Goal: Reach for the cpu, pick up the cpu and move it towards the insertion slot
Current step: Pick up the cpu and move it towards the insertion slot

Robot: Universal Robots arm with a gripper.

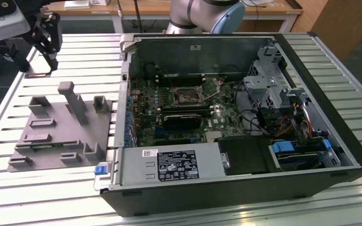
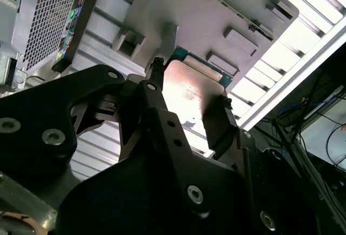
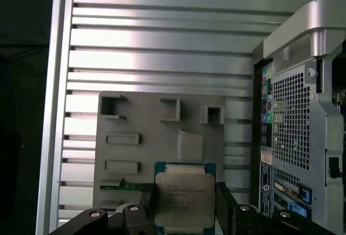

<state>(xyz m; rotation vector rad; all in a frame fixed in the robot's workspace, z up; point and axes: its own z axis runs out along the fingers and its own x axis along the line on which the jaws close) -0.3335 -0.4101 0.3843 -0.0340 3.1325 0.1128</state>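
- Gripper (image 3: 184, 188): 1 unit, black, 2 fingers (image 3: 146, 202). Jaws clamped on the cpu, 1 finger against each of 2 opposite edges, as seen in both wrist views.
- Cpu (image 3: 185, 196): 1 flat square chip with a silvery top and a thin teal border. It is held level between the fingers and clear of the surfaces below. In the exterior view it sits at the far corner on the exterior view's left, beyond the fixture and well apart from the case.
- Insertion slot (image 1: 186, 96): 1 square socket with a metal frame and dark centre, on the motherboard inside the open case.
- Grey fixture plate (image 1: 55, 136): 1, with raised blocks, lying on the table beside the case.
- Computer case (image 1: 350, 136): 1, black, lying on its side, open.
- Table (image 1: 74, 52): slatted aluminium.
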